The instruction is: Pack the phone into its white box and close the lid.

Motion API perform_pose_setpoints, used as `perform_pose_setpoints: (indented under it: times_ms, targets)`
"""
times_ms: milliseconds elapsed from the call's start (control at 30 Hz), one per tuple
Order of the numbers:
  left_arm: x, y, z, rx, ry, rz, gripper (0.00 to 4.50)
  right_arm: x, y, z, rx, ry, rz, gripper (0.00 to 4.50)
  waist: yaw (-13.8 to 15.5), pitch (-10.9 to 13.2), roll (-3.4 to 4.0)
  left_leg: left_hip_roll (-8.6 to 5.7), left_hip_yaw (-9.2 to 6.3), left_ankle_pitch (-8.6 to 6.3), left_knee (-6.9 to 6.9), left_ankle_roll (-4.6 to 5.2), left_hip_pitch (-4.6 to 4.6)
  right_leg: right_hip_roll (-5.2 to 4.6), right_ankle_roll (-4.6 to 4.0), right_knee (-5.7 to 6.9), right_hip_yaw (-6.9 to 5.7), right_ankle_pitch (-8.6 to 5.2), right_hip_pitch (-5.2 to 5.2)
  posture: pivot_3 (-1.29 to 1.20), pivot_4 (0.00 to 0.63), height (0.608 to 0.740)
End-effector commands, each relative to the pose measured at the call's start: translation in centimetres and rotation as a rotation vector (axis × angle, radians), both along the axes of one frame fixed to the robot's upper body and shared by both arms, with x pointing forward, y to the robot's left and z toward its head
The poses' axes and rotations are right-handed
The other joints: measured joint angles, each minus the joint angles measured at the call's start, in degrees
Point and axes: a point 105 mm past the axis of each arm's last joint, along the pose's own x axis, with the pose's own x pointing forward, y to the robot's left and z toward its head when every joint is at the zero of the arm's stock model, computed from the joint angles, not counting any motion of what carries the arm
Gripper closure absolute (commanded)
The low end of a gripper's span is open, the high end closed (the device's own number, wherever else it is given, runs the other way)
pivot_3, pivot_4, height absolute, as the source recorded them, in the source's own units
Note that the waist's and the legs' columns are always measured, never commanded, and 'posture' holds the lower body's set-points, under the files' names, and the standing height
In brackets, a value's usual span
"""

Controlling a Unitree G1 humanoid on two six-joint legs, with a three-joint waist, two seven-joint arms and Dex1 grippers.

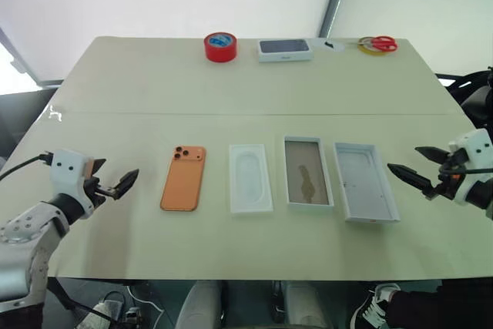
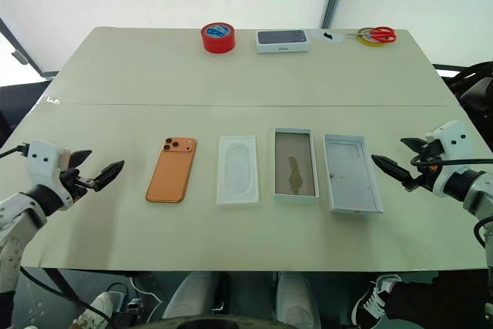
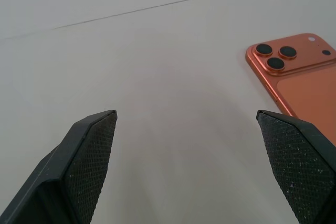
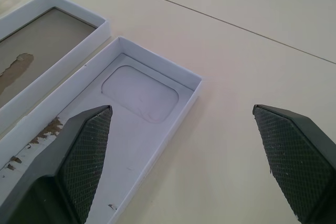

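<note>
The orange phone point(image 1: 183, 178) lies flat, camera side up, left of the table's middle; its three lenses point(image 3: 275, 56) face up. The white box lies open as two shallow halves side by side: one with a brownish inner face point(image 1: 308, 172) and, right of it, one with a white inside and a rounded recess point(image 1: 366, 182). My left gripper point(image 1: 123, 184) hovers open to the left of the phone, clear of it. My right gripper point(image 1: 404, 158) hovers open just right of the white half point(image 4: 131, 129), holding nothing.
A flat white tray point(image 1: 250, 178) with an oval recess lies between the phone and the box halves. At the far edge stand a red tape roll point(image 1: 220, 46), a small white box picturing a dark phone point(image 1: 284, 49), and red-handled scissors point(image 1: 377, 44) on a yellow tape ring.
</note>
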Motion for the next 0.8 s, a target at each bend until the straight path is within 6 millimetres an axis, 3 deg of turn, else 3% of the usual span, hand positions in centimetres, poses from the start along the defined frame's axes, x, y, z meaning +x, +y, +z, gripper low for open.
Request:
perform_pose_setpoints:
  times_ms: [33,800]
  targets:
    - [0.3,-0.6,1.2,0.002,-0.047,-0.014,0.04,0.2,-0.4,1.5,-0.027,-0.053,-0.009,0.02,-0.01,0.00,0.00,0.00,0.00,0.00,0.00,0.00,0.00,0.00,0.00,0.00,0.00,0.00,0.00,0.00,0.150,0.740]
    - [0.9,-1.2,1.5,-0.009,-0.073,-0.020,0.04,0.9,2.6,0.9,0.002,-0.081,0.042,0.02,0.07,0.00,0.00,0.00,0.03,0.00,0.01,0.00,0.03,0.01,-0.01,0.04,0.02,0.02,0.02,0.00,0.150,0.740]
